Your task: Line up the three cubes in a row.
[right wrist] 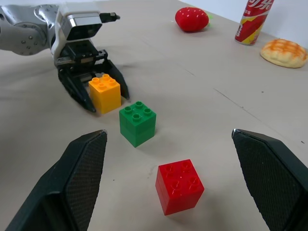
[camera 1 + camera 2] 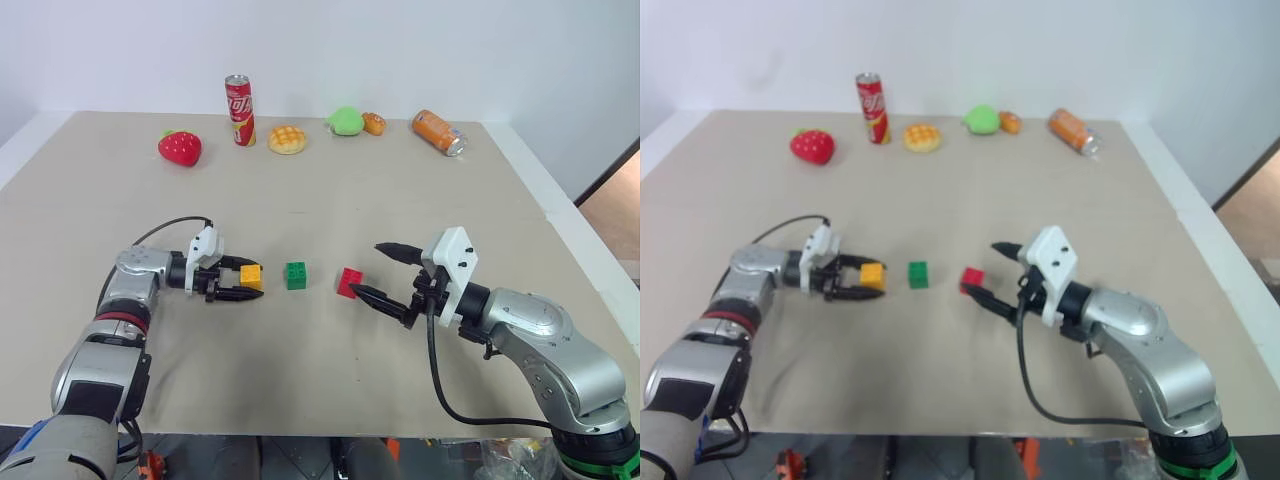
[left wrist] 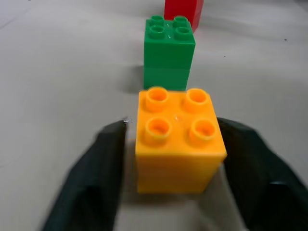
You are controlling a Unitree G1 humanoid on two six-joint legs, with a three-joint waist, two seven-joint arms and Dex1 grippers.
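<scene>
— What's the left gripper (image 2: 256, 279) doing, over at the lower left?

— It lies low over the table (image 2: 330, 190), pointing toward the middle of the frame. Its two black fingers sit on either side of the orange-yellow cube (image 2: 251, 277). They are parted, not clamped. In the left wrist view a strip of table shows between one finger (image 3: 91, 183) and the cube's side. The cube sits flat on the table, studs up.

— And next along?

— The green cube (image 2: 296, 275) is just to the right of the orange-yellow one, with a small gap between them. Then, after a slightly bigger gap, comes the red cube (image 2: 350, 282), a touch lower in the frame and turned a little. All three form a rough line across the middle of the picture.

— The right gripper (image 2: 367, 268)?

— It is spread wide and holding nothing. Its lower fingertip is just beside the red cube, and the other finger reaches up and away from it.

— And along the far edge?

— At the top, from left to right, there are a toy strawberry (image 2: 180, 148), an upright red can (image 2: 239, 109), a toy bun (image 2: 287, 139), a round green toy fruit (image 2: 346, 121) and an orange can (image 2: 439, 132) on its side.
</scene>
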